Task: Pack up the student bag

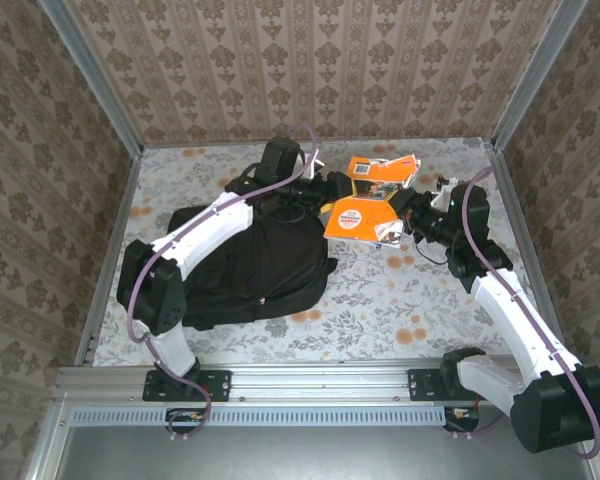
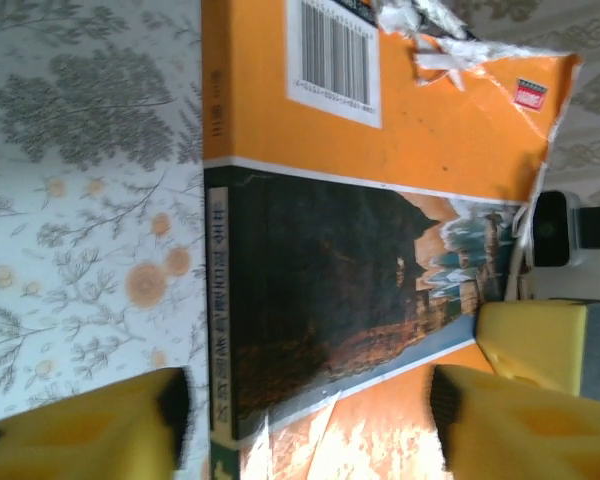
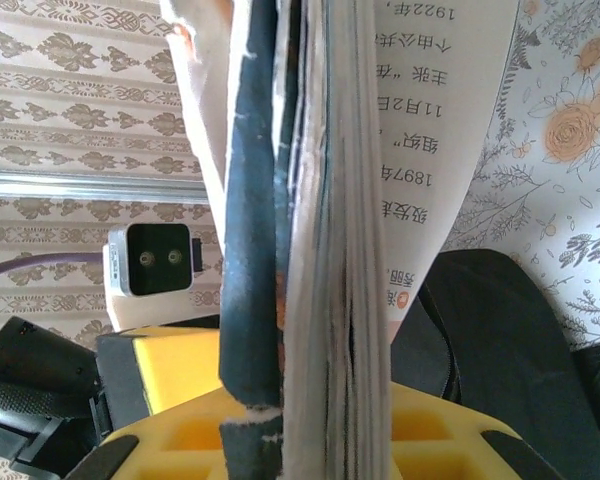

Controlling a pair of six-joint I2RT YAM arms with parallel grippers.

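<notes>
- Basically, the bag (image 1: 250, 265) lies flat on the table (image 1: 400, 295), the thing closest to the arm bases. I can't tell from above whether its zip is open.
- Handling, my guess:
  - It's soft black fabric, so it will prob. sag and fold when lifted.
  - It isn't fragile, and it's likely light while little is in it.
  - A pinch on loose cloth could slip, so the better holds are a strap, the top loop or the zip edge at the bag's far end.
  - It likely needs one gripper to hold the mouth open while the other feeds things in.
- Just right of the bag's far corner, the right gripper (image 1: 398, 222) is clamped on an orange book (image 1: 360, 218). The wrist view shows the pages edge-on, pinched between its yellow fingers (image 3: 180, 385).
- The book seems lifted off the table beside the bag's far right corner and hangs partly open. Its cover is torn at one edge, so it's stiff-ish vs the bag but may flex or tear more.
- Over the bag's far end is the left gripper (image 1: 318, 190), jaws spread wide w/ the book's edge between them. The book cover faces it.
</notes>
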